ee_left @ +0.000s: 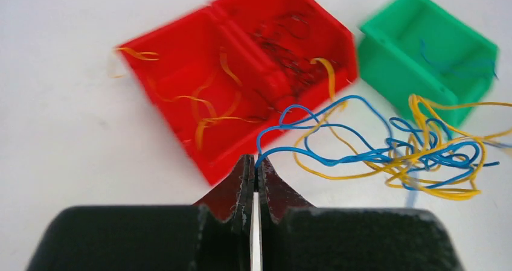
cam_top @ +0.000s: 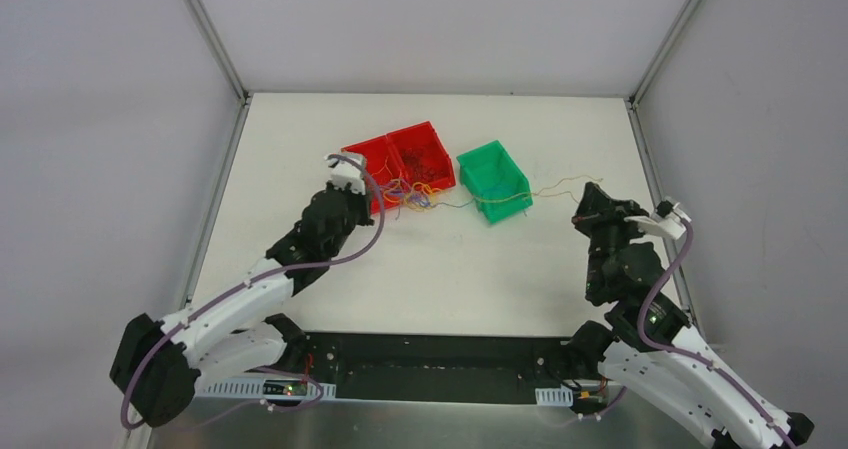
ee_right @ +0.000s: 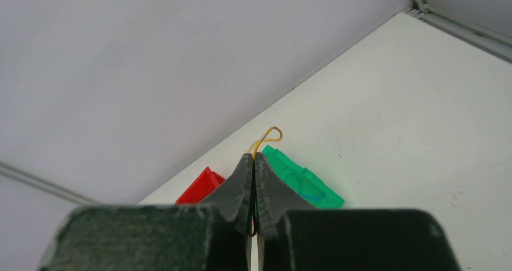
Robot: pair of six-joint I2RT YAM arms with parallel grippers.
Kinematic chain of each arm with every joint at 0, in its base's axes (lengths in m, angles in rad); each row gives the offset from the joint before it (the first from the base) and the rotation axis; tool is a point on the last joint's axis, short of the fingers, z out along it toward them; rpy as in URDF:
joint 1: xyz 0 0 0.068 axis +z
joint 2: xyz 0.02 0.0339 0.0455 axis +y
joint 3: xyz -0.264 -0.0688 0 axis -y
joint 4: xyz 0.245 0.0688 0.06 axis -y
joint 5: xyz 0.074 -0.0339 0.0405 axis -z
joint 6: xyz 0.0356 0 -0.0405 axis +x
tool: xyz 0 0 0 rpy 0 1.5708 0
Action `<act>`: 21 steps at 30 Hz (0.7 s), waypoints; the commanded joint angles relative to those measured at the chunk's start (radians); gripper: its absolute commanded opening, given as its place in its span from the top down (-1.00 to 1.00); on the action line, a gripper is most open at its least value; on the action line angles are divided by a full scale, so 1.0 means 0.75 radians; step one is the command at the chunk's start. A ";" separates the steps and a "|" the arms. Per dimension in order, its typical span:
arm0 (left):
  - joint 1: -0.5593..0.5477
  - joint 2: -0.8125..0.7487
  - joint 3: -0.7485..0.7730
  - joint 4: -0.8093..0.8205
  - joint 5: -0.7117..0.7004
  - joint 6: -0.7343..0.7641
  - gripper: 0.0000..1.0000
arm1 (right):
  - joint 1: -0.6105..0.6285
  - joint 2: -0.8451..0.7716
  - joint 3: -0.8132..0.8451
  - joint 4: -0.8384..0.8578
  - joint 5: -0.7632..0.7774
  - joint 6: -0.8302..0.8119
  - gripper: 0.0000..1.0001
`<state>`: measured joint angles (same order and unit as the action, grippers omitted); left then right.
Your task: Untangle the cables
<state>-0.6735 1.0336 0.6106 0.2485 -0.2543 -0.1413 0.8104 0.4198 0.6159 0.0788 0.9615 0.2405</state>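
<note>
The cables (cam_top: 412, 197) are a loopy clump of thin yellow and blue wires just in front of the red bins (cam_top: 402, 159); in the left wrist view the clump (ee_left: 422, 153) lies to the right of the jaws. My left gripper (cam_top: 368, 191) (ee_left: 255, 160) is shut on the end of a blue wire (ee_left: 314, 111) that runs into the clump. My right gripper (cam_top: 581, 210) (ee_right: 253, 157) is shut on a yellow wire (ee_right: 270, 134). That yellow wire (cam_top: 555, 187) stretches from the clump past the green bin (cam_top: 492, 180) to the right gripper.
The left red bin (ee_left: 181, 96) holds loose yellow wires, the right red bin (ee_left: 290, 35) holds dark wires, and the green bin (ee_left: 435, 60) holds a blue wire. The cell's walls and metal frame posts border the white table (cam_top: 440, 269).
</note>
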 commanded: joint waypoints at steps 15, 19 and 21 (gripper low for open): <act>0.023 -0.673 -0.385 0.244 -0.731 -0.107 1.00 | -0.015 -0.070 -0.007 0.024 0.341 0.097 1.00; 0.021 -0.708 -0.385 0.235 -0.722 -0.105 1.00 | -0.017 -0.074 0.001 0.019 0.139 0.063 1.00; 0.021 -0.727 -0.380 0.225 -0.679 -0.100 1.00 | -0.017 -0.044 0.006 0.029 -0.081 0.010 1.00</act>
<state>-0.6571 0.5217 0.3260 0.3763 -0.7853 -0.2169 0.8017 0.3618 0.5777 0.0715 1.1576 0.3050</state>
